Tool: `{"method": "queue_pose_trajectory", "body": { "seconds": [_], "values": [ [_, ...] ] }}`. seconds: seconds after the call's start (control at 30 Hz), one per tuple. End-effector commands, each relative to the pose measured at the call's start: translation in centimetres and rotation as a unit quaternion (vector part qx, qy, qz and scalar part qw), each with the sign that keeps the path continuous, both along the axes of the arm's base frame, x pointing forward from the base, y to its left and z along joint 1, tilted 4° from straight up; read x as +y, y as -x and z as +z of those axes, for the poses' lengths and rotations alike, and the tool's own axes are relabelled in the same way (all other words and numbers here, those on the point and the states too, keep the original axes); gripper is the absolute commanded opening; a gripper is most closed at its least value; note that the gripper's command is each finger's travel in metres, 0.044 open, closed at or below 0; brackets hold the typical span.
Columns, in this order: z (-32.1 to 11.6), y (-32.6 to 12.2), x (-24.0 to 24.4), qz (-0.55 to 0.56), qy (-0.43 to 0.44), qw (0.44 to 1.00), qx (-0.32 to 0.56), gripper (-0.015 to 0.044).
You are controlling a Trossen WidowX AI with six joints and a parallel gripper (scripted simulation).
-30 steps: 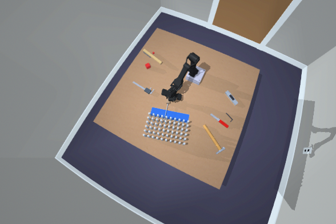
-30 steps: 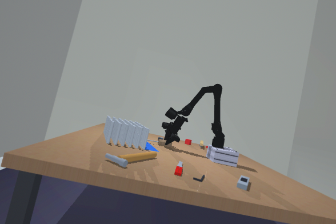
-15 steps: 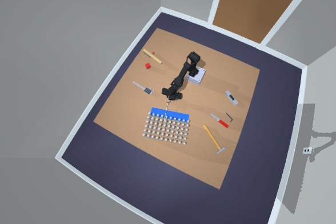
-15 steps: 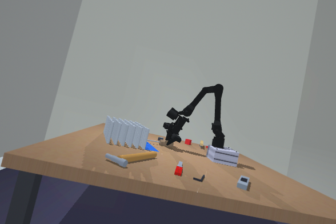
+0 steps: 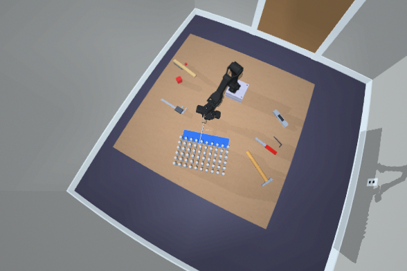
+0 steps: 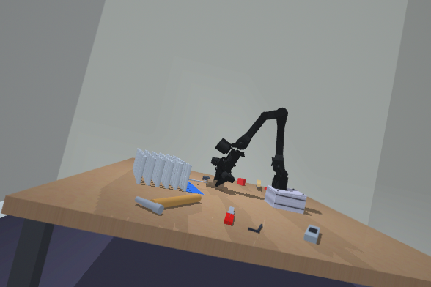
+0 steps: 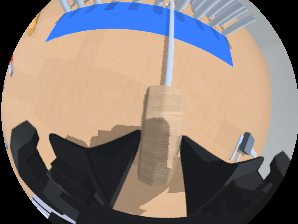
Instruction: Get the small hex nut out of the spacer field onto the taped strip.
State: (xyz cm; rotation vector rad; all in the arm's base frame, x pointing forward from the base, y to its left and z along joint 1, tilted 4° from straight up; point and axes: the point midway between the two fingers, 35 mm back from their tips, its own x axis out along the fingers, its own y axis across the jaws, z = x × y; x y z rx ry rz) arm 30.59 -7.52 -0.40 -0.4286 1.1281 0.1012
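My gripper (image 5: 205,117) (image 6: 220,181) (image 7: 157,157) hangs low over the table just short of the blue taped strip (image 5: 221,141) (image 7: 93,24). It is shut on the wooden handle of a hook tool (image 7: 160,129) (image 6: 210,183). The tool's thin metal rod (image 5: 201,133) (image 7: 170,43) (image 6: 198,181) runs forward across the strip and in between the front rows of the standing spacers (image 5: 201,157) (image 6: 161,172). All spacers that I can see stand upright. The hex nut is hidden among the spacers.
A hammer (image 5: 259,169) (image 6: 172,201), a red-handled screwdriver (image 5: 266,146) (image 6: 229,217), a hex key (image 5: 278,141) (image 6: 255,228) and a grey block (image 5: 280,117) (image 6: 311,233) lie right of the field. A red cube (image 5: 178,79), a wooden stick (image 5: 184,68) and a grey tool (image 5: 173,106) lie left.
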Motion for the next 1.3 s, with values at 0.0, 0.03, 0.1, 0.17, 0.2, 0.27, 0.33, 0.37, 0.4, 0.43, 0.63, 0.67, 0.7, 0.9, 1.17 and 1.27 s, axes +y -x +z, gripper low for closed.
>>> {"method": "queue_pose_trajectory", "body": {
  "seconds": [0.0, 0.03, 0.1, 0.17, 0.2, 0.27, 0.33, 0.37, 0.4, 0.43, 0.63, 0.67, 0.7, 0.9, 1.17, 1.27],
  "values": [
    [0.0, 0.3, -0.1, 0.002, 0.0, 1.0, -0.002, 0.0],
    [0.0, 0.3, -0.1, 0.002, 0.0, 1.0, -0.002, 0.0],
    [0.0, 0.5, -0.1, 0.002, 0.0, 1.0, -0.002, 0.0],
    [0.0, 0.6, -0.2, 0.002, 0.0, 1.0, -0.002, 0.0],
    [0.0, 0.7, -0.2, 0.002, 0.0, 1.0, -0.002, 0.0],
    [0.0, 0.8, -0.3, 0.002, 0.0, 1.0, -0.002, 0.0],
    [-0.1, 0.9, -0.3, 0.002, 0.0, 1.0, -0.001, 0.0],
    [-0.1, 1.0, -0.3, 0.002, 0.0, 1.0, -0.001, 0.0],
    [-0.1, 1.1, -0.4, 0.002, 0.0, 1.0, -0.001, 0.0],
    [-0.1, 1.1, -0.4, 0.002, 0.0, 1.0, -0.001, 0.0],
    [-0.1, 1.5, -0.5, 0.002, 0.0, 1.0, -0.001, 0.0],
    [-0.1, 1.6, -0.5, 0.002, 0.0, 1.0, -0.001, 0.0],
    [-0.2, 1.7, -0.6, 0.002, 0.0, 1.0, -0.001, 0.0],
    [0.0, 1.7, -0.6, 0.002, 0.0, 1.0, -0.001, 0.0],
    [0.6, 1.6, -0.6, 0.002, 0.0, 1.0, -0.001, 0.0],
    [0.9, 1.6, -0.6, 0.002, 0.0, 1.0, -0.001, 0.0]
  ]
}}
